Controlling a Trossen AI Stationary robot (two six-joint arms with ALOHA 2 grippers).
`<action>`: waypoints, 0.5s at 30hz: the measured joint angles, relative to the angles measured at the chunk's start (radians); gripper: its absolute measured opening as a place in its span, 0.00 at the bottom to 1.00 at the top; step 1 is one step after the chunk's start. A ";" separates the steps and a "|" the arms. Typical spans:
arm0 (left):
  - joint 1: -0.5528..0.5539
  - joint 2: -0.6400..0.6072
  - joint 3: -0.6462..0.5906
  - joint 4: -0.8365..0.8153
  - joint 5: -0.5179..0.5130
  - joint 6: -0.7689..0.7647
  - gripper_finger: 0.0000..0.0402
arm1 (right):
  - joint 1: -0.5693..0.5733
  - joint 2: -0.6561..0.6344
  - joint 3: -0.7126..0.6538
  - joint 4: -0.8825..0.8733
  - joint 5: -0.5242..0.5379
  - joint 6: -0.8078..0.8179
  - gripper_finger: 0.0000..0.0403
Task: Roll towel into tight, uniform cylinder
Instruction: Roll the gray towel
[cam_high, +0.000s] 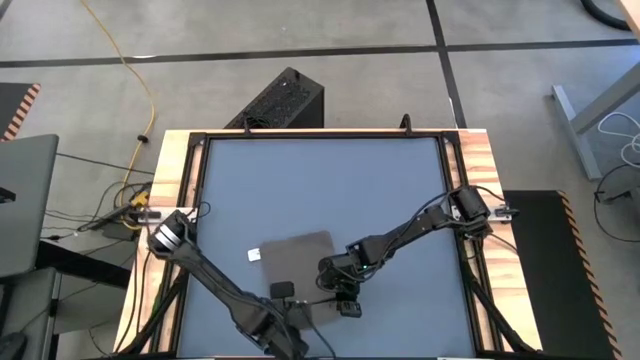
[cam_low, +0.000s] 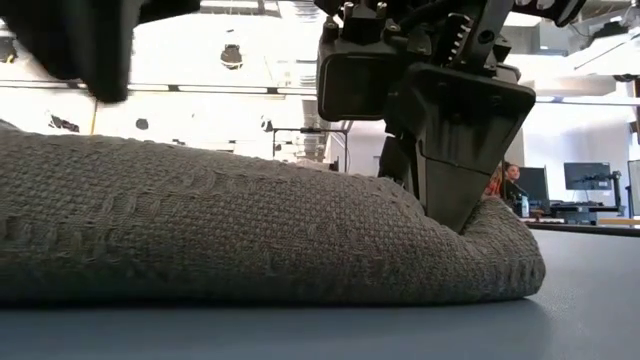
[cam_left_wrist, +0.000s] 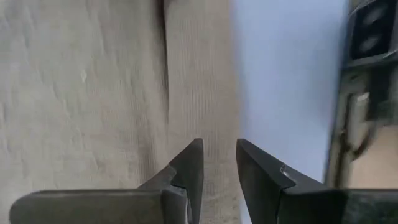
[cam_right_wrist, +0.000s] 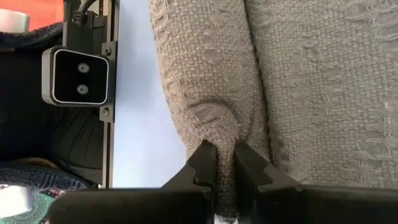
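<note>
The towel (cam_high: 298, 260) lies on the blue-grey surface (cam_high: 320, 180) toward its near edge, partly hidden under both arms, with its small white tag (cam_high: 254, 254) at the corner away from the right claw. Its near edge has a rolled-over fold, plump and rounded in the low view.

The right claw (cam_right_wrist: 225, 158) is clenched on that fold, a ridge of weave pinched up between its fingers. The left claw (cam_left_wrist: 219, 163) sits just above the same rolled edge, its fingers a little apart with cloth showing between them; I cannot tell whether they grip it or only straddle it.

This looks like light, floppy, loosely woven cloth. It should bunch and sag rather than hold a line, and the open weave could snag on a fingertip. My guess is the best hold is on the rolled edge itself, one claw toward each end, so the roll stays even.

Ahead of the claws the cloth lies flat, and beyond it is plenty of bare surface. Behind them the near edge of the surface is close, leaving little room.
</note>
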 joint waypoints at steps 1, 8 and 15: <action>0.000 0.024 0.021 -0.025 0.005 -0.010 0.21 | 0.000 0.000 0.000 0.000 0.000 -0.002 0.11; 0.000 0.128 0.129 -0.146 0.080 -0.086 0.21 | 0.000 0.000 0.001 -0.008 -0.002 -0.013 0.11; 0.000 0.136 0.091 -0.096 0.106 -0.049 0.27 | 0.001 -0.001 0.001 -0.009 -0.005 -0.030 0.11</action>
